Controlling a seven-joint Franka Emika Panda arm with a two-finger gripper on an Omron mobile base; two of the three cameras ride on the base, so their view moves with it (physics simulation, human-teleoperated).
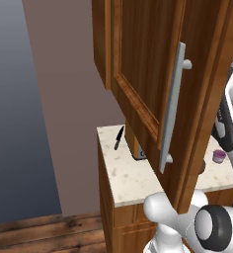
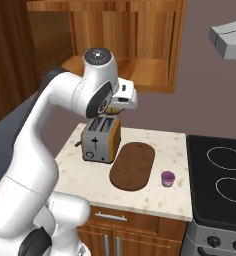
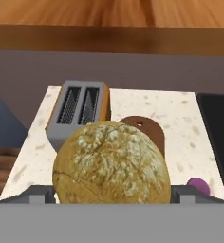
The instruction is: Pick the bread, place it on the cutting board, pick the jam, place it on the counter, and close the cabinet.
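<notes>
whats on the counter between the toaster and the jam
The cutting board lies between the toaster and the jam on the counter, with nothing on it, seen in the right base view.

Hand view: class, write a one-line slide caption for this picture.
Gripper carries the bread above the counter, toaster and cutting board below.

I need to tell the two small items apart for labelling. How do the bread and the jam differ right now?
The bread is a lumpy golden-tan bun; the jam is a smooth purple cup with a lighter rim. The bread looks the larger of the two. The bread sits between the pincer fingers above the counter, while the jam stands upright on the counter beside the cutting board. Both are roundish.
</notes>
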